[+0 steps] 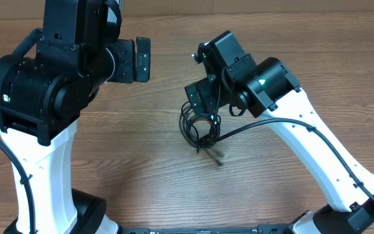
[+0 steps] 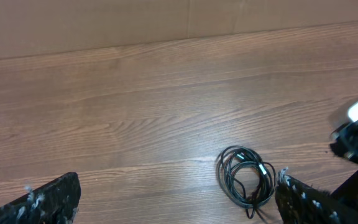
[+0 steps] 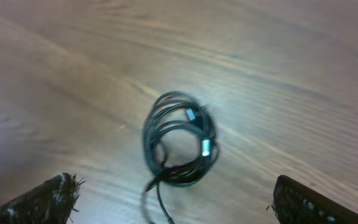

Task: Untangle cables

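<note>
The cables (image 1: 198, 128) lie as one coiled bundle of thin black cords on the wooden table, with a loose end trailing toward the front. The coil shows in the left wrist view (image 2: 246, 179) and in the right wrist view (image 3: 178, 138), where silver plug tips show on it. My right gripper (image 1: 203, 97) hangs open high above the far side of the coil; its fingertips (image 3: 173, 202) frame the coil from above without touching it. My left gripper (image 1: 141, 58) is open and empty, well to the left of the coil (image 2: 178, 199).
The thick black wire of the right arm (image 1: 265, 122) runs just right of the coil. A cardboard wall (image 2: 166, 22) stands at the table's far edge. The left arm's body (image 1: 37, 84) fills the left side.
</note>
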Robot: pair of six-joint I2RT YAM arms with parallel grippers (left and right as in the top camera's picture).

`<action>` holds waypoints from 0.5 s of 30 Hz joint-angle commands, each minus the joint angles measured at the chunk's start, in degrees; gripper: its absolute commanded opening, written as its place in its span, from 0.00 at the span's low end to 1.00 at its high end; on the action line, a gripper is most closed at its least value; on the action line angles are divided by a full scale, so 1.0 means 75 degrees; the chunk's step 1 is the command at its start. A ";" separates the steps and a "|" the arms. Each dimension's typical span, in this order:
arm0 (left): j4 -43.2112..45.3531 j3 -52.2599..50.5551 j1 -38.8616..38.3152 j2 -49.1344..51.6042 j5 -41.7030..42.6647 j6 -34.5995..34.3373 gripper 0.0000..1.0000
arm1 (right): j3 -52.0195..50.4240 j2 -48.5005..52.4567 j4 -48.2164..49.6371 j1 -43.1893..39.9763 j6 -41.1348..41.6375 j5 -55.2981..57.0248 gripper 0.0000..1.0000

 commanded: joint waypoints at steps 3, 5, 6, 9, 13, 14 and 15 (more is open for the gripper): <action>-0.0006 0.0047 0.0006 -0.0052 -0.0073 0.0154 0.99 | -0.1032 -0.0029 -0.0160 0.0315 0.0000 -0.1708 0.96; -0.0006 0.0047 0.0006 -0.0052 -0.0073 0.0178 1.00 | -0.1539 -0.0029 -0.0140 0.0519 0.0396 -0.1693 0.94; -0.0006 0.0047 0.0006 -0.0052 -0.0073 0.0178 1.00 | -0.1766 -0.0029 -0.0117 0.0595 0.0816 -0.1693 0.94; -0.0006 0.0047 0.0006 -0.0052 -0.0073 0.0178 1.00 | -0.2433 -0.0029 0.0064 0.0787 0.2189 -0.1696 0.87; -0.0006 0.0047 0.0006 -0.0052 -0.0070 0.0178 1.00 | -0.2955 -0.0023 0.0294 0.1139 0.3515 -0.1737 0.80; -0.0006 0.0047 0.0006 -0.0052 -0.0070 0.0178 1.00 | -0.3031 -0.0023 0.0329 0.1288 0.3858 -0.1824 0.80; -0.0006 0.0047 0.0006 -0.0052 -0.0070 0.0178 1.00 | -0.3057 -0.0023 0.0350 0.1411 0.4071 -0.1888 0.80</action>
